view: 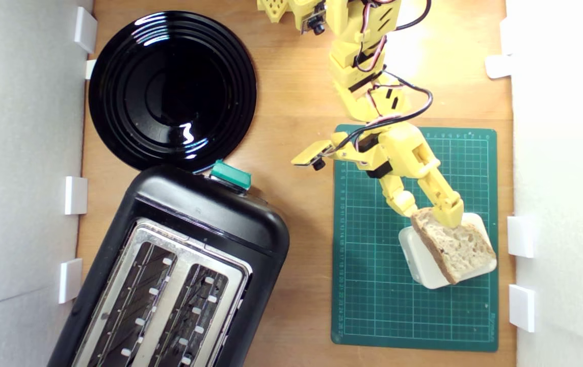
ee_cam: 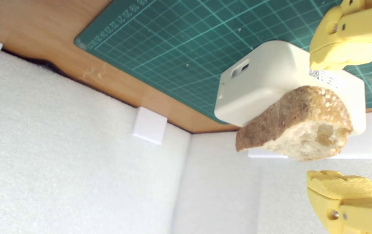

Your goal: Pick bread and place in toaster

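Between the green cutting mat (view: 414, 239) and the toaster (view: 169, 275) ran a bare strip of wooden table (view: 301, 285), wide enough for passage. The toaster's two slots lay open upward, nothing over them. The black plate (view: 171, 89) touched the toaster's far end beside the green lever knob (view: 230, 176). White foam walls (view: 566, 168) closed both the exterior view's left and right sides.

Overhead exterior; close wrist; shared bread (view: 457, 247).
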